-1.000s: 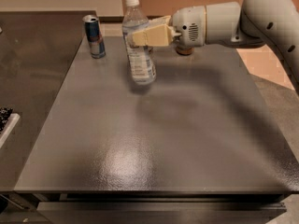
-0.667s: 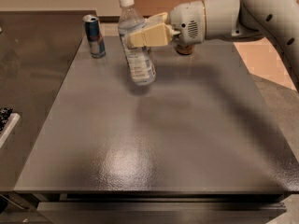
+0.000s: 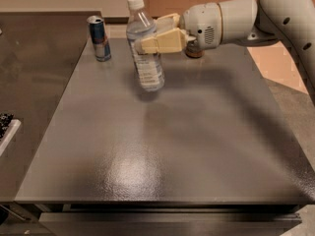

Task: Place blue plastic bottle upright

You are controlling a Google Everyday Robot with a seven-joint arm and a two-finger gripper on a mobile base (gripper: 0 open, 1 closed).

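The blue plastic bottle [image 3: 146, 58] is clear with a white cap and a white label. It is nearly upright, leaning slightly left at the top, with its base at or just above the grey table [image 3: 167, 141] at the back. My gripper [image 3: 147, 37] reaches in from the right and is shut on the bottle's upper body, with one cream finger [image 3: 160, 42] in front of it. The white arm [image 3: 256, 18] extends off the upper right.
A blue-and-silver slim can [image 3: 99, 37] stands upright at the back left of the table, close to the bottle. A brown can [image 3: 195, 52] is mostly hidden behind the gripper's wrist. A dark counter [image 3: 34, 68] adjoins the table on the left.
The bottle's top has swung slightly to the left with the gripper, and the gripper has kept its hold. The cans have not moved.
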